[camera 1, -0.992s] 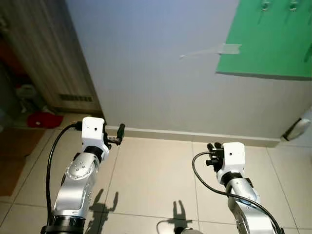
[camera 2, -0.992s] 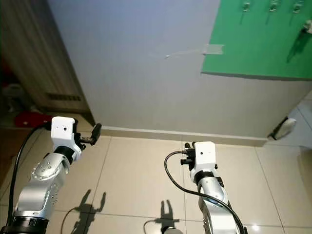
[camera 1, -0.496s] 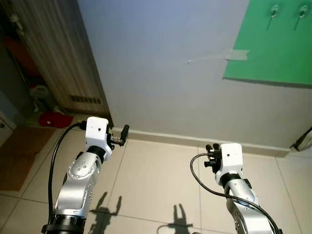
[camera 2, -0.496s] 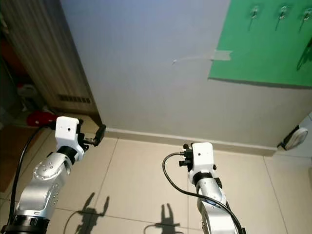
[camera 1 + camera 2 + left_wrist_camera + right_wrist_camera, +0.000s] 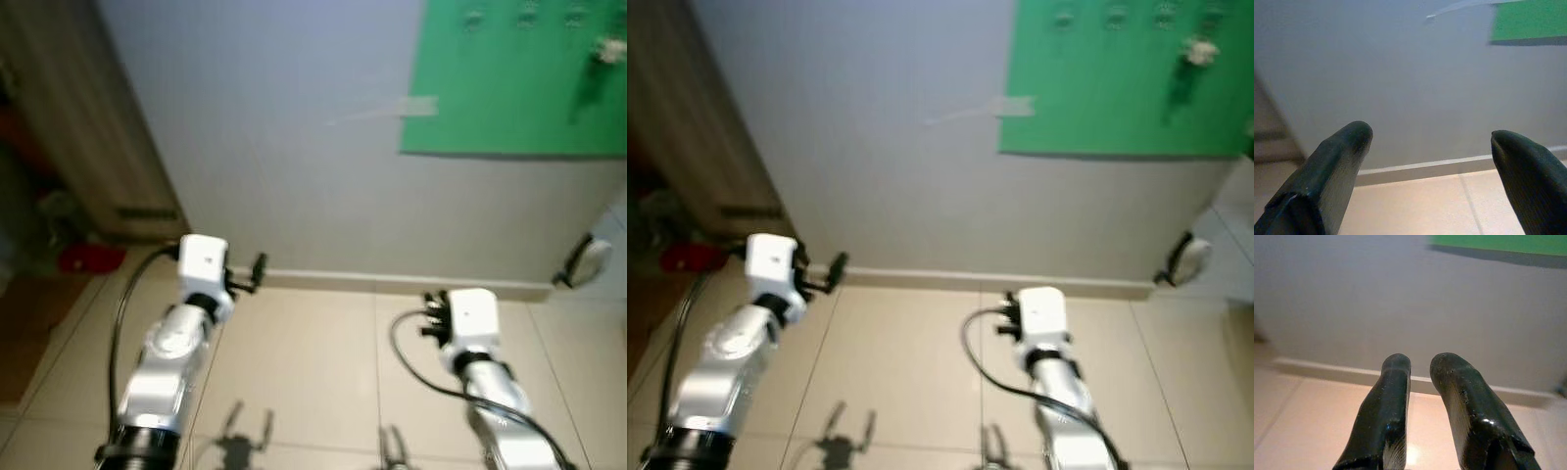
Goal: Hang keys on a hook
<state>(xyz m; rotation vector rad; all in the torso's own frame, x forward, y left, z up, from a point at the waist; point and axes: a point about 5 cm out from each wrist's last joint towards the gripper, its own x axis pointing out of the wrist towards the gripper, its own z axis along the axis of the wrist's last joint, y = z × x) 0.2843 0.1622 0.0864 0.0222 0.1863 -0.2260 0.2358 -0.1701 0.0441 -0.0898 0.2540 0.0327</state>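
moved: camera has swung right, blurring; both arms stay low over the floor
keys: pale bunch on green wall board (image 5: 1196,51), blurred
left gripper (image 5: 1432,147): fingers spread, empty
right gripper (image 5: 1419,366): fingers nearly together, nothing between

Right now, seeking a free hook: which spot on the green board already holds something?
The rightmost, lowest hook: whitish blur, dark shape beneath; the three upper hooks look bare.

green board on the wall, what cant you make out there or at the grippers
- Green board: head views are blurred, so its hooks are faint specks; their shape is unclear.
- Pale thing hanging on the board: too blurred to tell whether it is keys.
- Right gripper: fingers nearly together, with nothing visible between them.
- Left gripper: open, facing the wall.
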